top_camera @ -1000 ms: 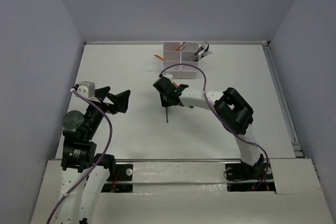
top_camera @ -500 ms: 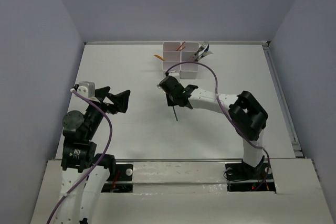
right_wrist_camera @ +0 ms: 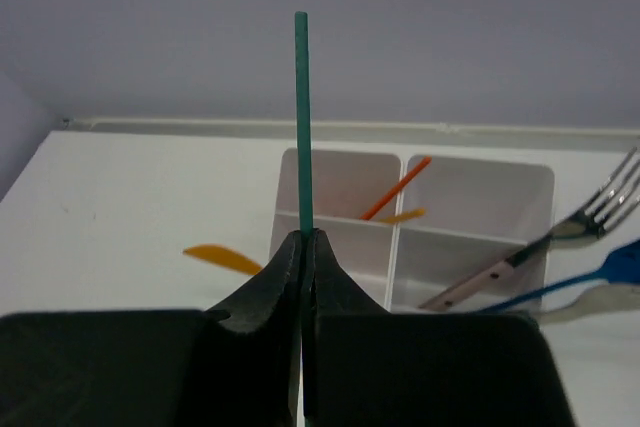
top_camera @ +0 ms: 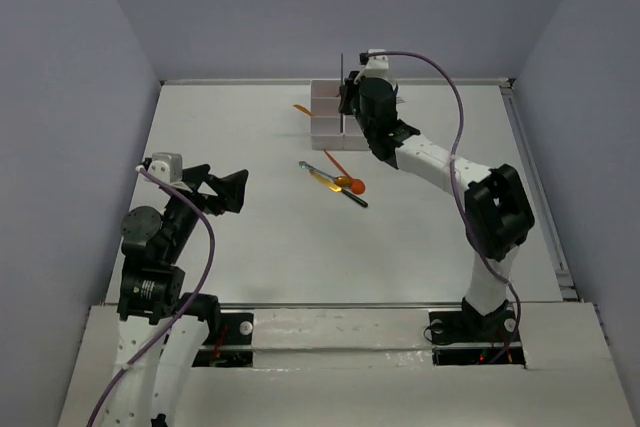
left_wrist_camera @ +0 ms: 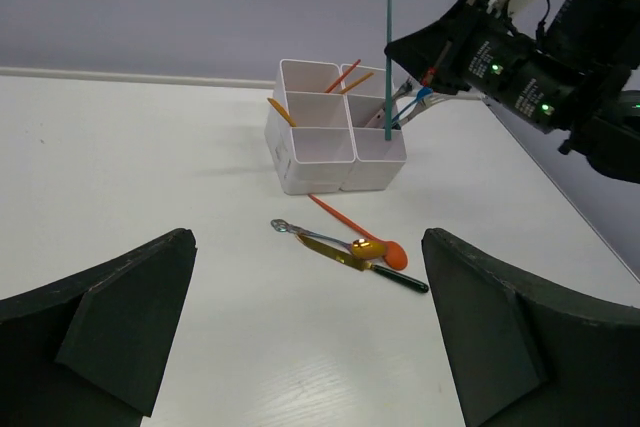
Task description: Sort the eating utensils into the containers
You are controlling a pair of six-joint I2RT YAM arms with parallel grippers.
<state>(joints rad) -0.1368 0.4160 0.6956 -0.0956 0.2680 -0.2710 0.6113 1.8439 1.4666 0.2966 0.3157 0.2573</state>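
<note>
containers (left_wrist_camera: pixel 320 142): white plastic, smooth, slight sheen. bench (left_wrist_camera: pixel 130 177): white, smooth, matt. teal stick (right_wrist_camera: pixel 303 117): matt, plastic by the look. right tool (right_wrist_camera: pixel 308 243): black, matt, plastic-looking. fork (right_wrist_camera: pixel 600 209) in far right compartment: bright bare metal head, duller pale handle. blue utensil (right_wrist_camera: pixel 612 267) next to it: plastic-looking. spoon (left_wrist_camera: pixel 393 253) on bench: glossy orange bowl. gold piece (left_wrist_camera: pixel 345 255) touching it: shiny metal.
</note>
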